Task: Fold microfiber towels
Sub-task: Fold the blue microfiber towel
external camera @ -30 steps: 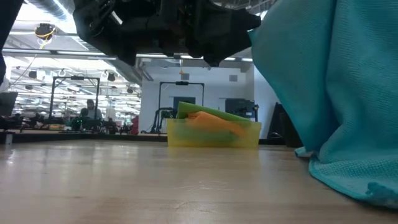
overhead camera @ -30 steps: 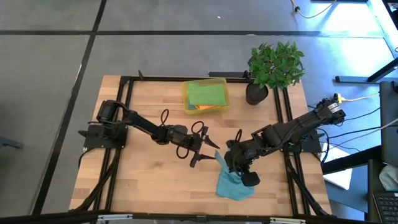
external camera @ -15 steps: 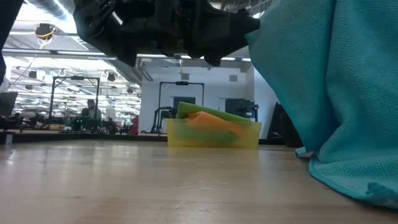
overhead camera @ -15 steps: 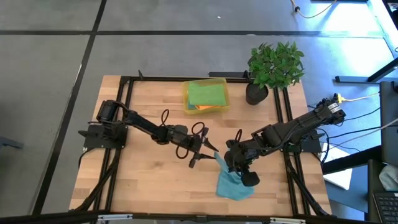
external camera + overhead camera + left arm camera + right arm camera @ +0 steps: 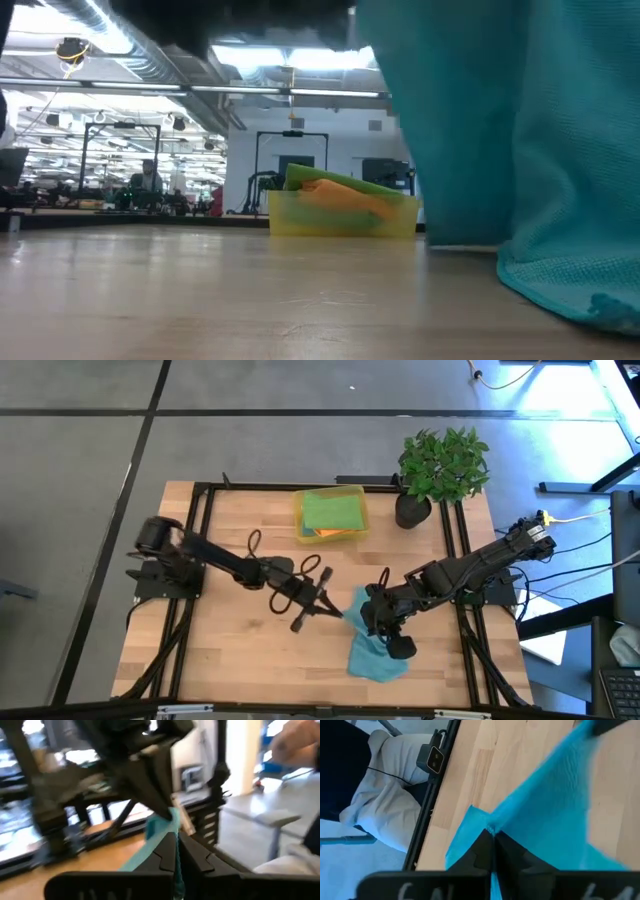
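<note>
- Leftmost on the wooden table [image 5: 240,650], the left arm reaches across from its base toward the middle.
- Next, the left gripper [image 5: 338,611] is pressed together on the upper corner of the teal-blue towel [image 5: 376,656]; the left wrist view shows its dark fingers [image 5: 160,857] pinching a teal edge.
- Below that corner, the teal-blue towel hangs down and bunches on the table near the front edge, right of centre.
- Just beside the left gripper, the right gripper [image 5: 372,622] is also closed on the same towel's upper edge; its wrist view shows the cloth [image 5: 545,825] nipped between its fingertips.
- At the back, a yellow bin [image 5: 331,514] holds a green towel [image 5: 333,511] over an orange one [image 5: 345,196].
- Right of the bin, a potted plant [image 5: 440,470] stands near the back corner.
</note>
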Motion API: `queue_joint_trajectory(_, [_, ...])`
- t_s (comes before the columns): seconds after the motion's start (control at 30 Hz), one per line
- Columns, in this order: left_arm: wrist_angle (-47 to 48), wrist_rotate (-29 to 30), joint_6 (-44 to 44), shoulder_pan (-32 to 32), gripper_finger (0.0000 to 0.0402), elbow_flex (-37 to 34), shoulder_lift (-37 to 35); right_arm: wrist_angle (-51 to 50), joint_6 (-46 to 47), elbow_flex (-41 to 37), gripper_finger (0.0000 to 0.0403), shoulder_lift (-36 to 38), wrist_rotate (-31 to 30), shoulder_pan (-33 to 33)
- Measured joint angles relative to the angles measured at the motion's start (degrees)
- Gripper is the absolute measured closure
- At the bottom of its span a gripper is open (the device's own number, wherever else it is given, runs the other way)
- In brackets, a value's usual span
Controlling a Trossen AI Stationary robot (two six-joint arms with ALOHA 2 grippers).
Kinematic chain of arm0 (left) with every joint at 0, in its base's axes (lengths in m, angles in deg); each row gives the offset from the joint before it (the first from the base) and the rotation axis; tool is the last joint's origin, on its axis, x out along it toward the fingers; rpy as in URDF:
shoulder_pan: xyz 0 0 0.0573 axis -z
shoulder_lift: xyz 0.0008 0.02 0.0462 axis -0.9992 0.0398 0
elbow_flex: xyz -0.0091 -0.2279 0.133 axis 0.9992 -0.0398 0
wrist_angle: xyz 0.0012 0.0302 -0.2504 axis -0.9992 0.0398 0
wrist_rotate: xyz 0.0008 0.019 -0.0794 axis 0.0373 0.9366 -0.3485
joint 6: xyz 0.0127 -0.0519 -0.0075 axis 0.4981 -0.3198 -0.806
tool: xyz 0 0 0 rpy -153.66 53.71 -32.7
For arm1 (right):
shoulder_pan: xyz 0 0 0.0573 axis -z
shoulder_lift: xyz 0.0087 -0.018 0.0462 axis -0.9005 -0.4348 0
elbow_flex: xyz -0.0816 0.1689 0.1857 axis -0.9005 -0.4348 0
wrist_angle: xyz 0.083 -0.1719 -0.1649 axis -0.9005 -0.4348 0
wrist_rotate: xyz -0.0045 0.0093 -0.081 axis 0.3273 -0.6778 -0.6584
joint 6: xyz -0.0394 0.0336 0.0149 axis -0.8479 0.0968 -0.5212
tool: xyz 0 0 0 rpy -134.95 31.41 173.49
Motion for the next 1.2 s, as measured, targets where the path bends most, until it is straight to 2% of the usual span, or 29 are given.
queue_joint_trajectory(0.17, [19.08,10.21,4.10,0.23,0.0401,0.02,-12.02,1.37,0.68,0.01,0.0386,0.00,-2.19,-0.13])
queue_joint_trajectory(0.3, [29.25,15.75,5.95,1.09,0.0401,0.02,-20.62,3.15,-0.30,0.07,0.0377,0.00,-4.39,-0.11])
queue_joint_trajectory(0.4, [33.91,17.26,5.99,1.76,0.0401,0.02,-26.02,2.95,-1.08,-0.04,0.0352,-0.35,-2.56,-0.27])
queue_joint_trajectory(0.57, [43.29,17.97,5.93,4.05,0.0401,0.07,-31.34,3.82,-0.71,-0.04,0.0283,-3.12,-2.22,-0.01])
queue_joint_trajectory(0.7, [52.32,18.25,5.70,6.82,0.0401,0.07,-32.62,4.12,-0.11,-0.04,0.0237,-6.78,-0.68,-0.16])
queue_joint_trajectory(0.8, [59.42,18.14,3.52,9.04,0.0401,0.07,-32.56,5.76,-0.56,-0.04,0.0221,-10.83,2.51,-0.12])
queue_joint_trajectory(1.0, [68.86,18.35,-5.79,13.83,0.0401,0.02,-30.40,12.11,-0.85,-0.04,0.0217,-20.09,11.83,-0.38])
queue_joint_trajectory(1.1, [70.83,18.29,-9.75,16.59,0.0401,-0.02,-28.15,10.84,-1.99,-0.04,0.0217,-22.95,13.62,-0.42])
queue_joint_trajectory(1.2, [70.23,18.28,-13.06,19.31,0.0401,-1.06,-25.53,9.59,-3.34,-0.04,0.0218,-23.48,12.66,0.19])
